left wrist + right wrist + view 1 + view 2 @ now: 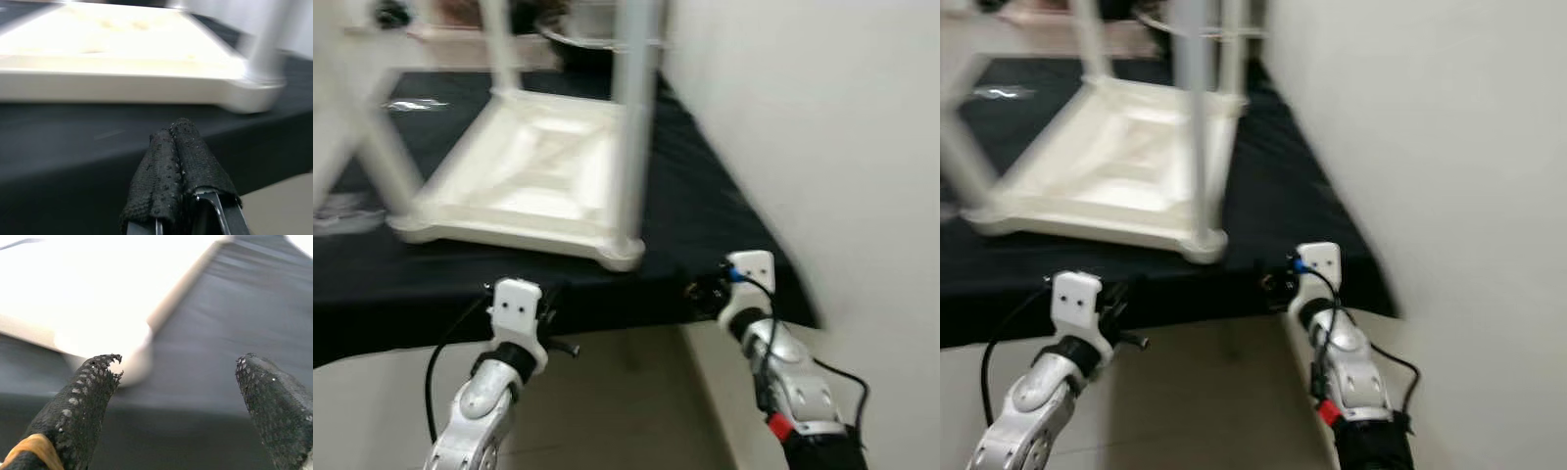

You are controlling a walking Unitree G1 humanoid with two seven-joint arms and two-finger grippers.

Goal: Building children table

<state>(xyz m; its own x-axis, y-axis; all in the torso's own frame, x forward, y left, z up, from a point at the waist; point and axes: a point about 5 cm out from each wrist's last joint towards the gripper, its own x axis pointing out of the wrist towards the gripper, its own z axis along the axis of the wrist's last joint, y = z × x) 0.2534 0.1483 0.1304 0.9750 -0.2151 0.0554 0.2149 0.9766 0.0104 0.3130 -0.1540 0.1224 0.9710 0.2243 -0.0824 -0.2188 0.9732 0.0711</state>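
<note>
Both tools hung empty at the front edge of the black-draped worktop [705, 215]: my left tool [178, 147] pinched closed on nothing, my right tool [178, 374] spread wide. Upside down on the cloth lay the white plastic children's table [533, 181], legs up, likely so legs could be fitted. A clear plastic tub and a dark basin stood at the far end.

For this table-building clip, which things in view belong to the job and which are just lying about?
Belongs to the job:
- white children's table, upside down on the black-covered surface, legs pointing up
- left tool, shut, held low at the surface's front edge
- right tool, open, near the table's corner

Just lying about:
- blurred clutter at the far edge, including a clear plastic tub and a dark basin
- white wall
</note>
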